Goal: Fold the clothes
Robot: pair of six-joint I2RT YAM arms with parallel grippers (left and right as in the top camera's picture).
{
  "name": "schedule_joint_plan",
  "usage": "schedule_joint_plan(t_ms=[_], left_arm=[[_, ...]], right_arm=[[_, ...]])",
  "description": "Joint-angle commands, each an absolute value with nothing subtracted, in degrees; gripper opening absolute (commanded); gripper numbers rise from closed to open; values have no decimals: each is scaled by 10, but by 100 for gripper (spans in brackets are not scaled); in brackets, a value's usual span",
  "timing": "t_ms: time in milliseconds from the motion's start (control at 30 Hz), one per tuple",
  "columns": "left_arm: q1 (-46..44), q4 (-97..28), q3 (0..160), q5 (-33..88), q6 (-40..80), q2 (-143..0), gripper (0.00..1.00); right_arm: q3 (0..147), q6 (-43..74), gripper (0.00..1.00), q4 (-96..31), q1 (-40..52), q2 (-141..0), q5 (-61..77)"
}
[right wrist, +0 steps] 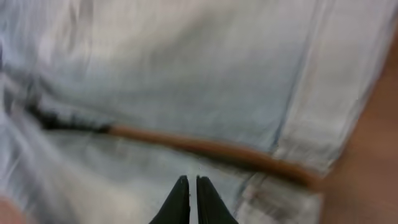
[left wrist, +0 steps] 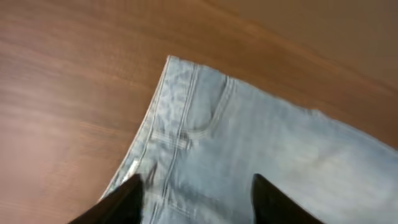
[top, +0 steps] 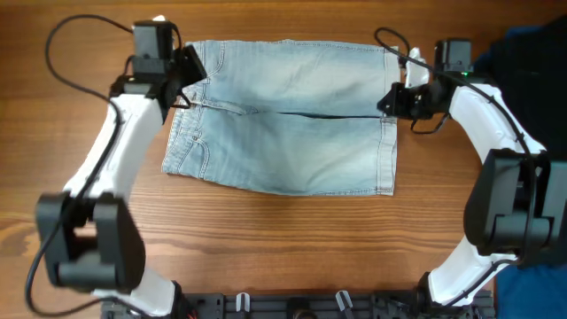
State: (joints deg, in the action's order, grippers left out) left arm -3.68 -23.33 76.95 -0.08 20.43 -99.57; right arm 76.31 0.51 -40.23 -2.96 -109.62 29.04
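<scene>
The clothes, a pair of pale blue jeans [top: 283,115], lie flat on the wooden table with the legs straight out side by side, waistband to the left and hems to the right. My left gripper [top: 188,84] hovers over the waistband's upper left corner. In the left wrist view its jaws [left wrist: 198,183] stand open above the denim [left wrist: 249,137], holding nothing. My right gripper [top: 390,99] sits at the right edge where the two leg hems meet. Seen from the right wrist, its fingers [right wrist: 192,180] are shut just over the cloth [right wrist: 186,81], with nothing visible between them.
Dark garments [top: 532,62] are piled at the far right, with a bright blue cloth [top: 532,292] at the lower right corner. Bare wooden table [top: 266,248] runs in front of the jeans. A black rack [top: 292,306] lines the front edge.
</scene>
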Motion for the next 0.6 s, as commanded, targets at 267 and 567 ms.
schedule_joint_plan(t_ms=[267,567], left_arm=[[-39,-294,771,55,199,-1148,42],[-39,-275,770,55,197,-1172,42]], right_arm=[[709,15,5,-403,-18,-1104,213],[579,17,4,-144,-18,-1121,93]])
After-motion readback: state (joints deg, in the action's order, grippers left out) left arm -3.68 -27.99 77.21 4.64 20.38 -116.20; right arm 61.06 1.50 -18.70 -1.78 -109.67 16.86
